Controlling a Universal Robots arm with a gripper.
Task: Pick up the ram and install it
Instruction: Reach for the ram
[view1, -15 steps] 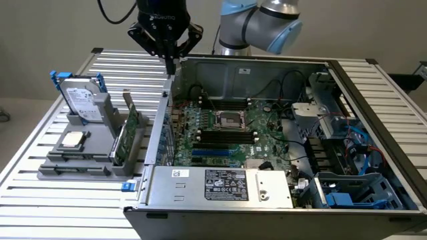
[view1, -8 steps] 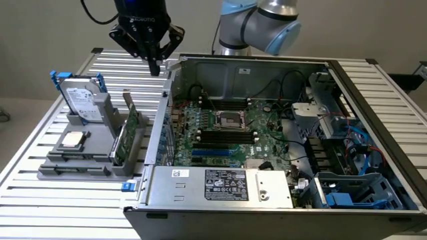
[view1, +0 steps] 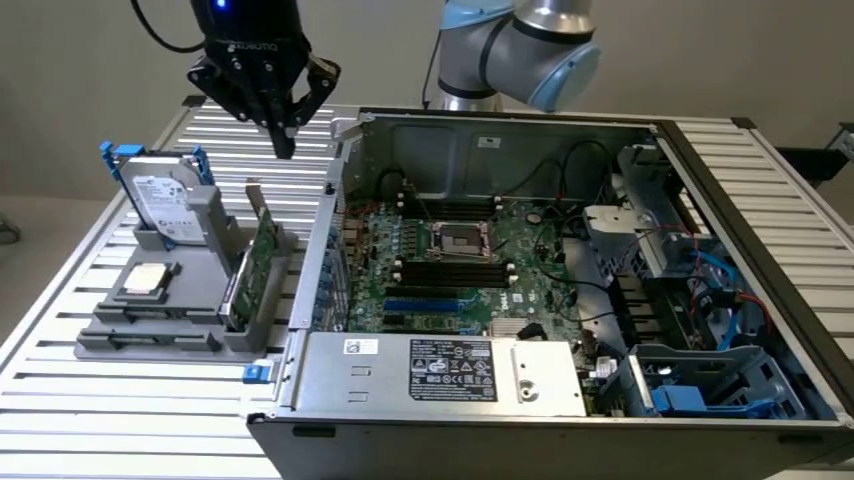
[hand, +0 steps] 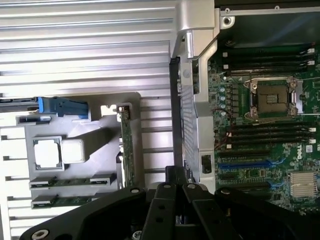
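Two ram sticks (hand: 75, 181) counted, lying flat in the front slots of the gray holder (view1: 200, 340), one just beside the other, nothing gripping them. Sharing the same holder: a square processor chip (view1: 144, 282), an upright green expansion card (view1: 251, 270), and a silver hard drive (view1: 163, 205) with blue handles, standing at the end away from the sticks. Holder set on the slatted counter (view1: 134, 400), just beside the open computer case (view1: 320, 250), on the exterior view's left. Raised over the counter near the card's far end and the case's corner, well apart from the sticks: the claw (view1: 284, 148), pressed together, pinching nothing. Inside the case, on the motherboard (view1: 467, 300), dark memory slots (view1: 454, 268) on both sides of the processor socket; no stick seated in any of them. Judged from this: pick-up not yet made, install not yet done, practically the whole task left.
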